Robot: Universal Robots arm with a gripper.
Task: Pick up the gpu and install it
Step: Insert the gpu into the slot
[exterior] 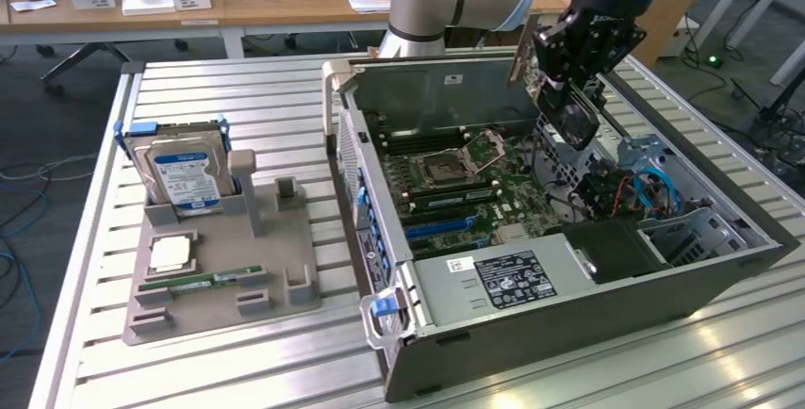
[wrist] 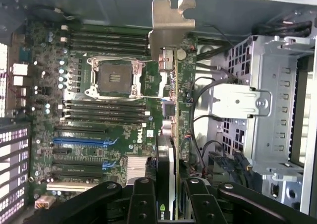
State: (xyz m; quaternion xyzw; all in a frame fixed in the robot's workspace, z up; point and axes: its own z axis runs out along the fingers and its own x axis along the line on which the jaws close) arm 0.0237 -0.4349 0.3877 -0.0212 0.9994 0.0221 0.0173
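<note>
A: Claw?
B: The gripper is clamped on the gpu. In the wrist view the fingers sit 1 on each face, with the card edge-on between them.

A: Where's the card?
B: Up in the air over the open computer case, toward the exterior view's right. It hangs above the motherboard and is not seated in any slot. The silver bracket is at the end away from the gripper, and the black shroud side is near the fingers.

A: What's below it?
B: In the wrist view, the CPU socket is to 1 side of the card and the metal drive cage is on the other.

A: Anything outside the case?
B: A grey holder tray on the slatted table, well apart from the case. There's a blue-label hard drive standing in it and a memory stick lying flat.
</note>
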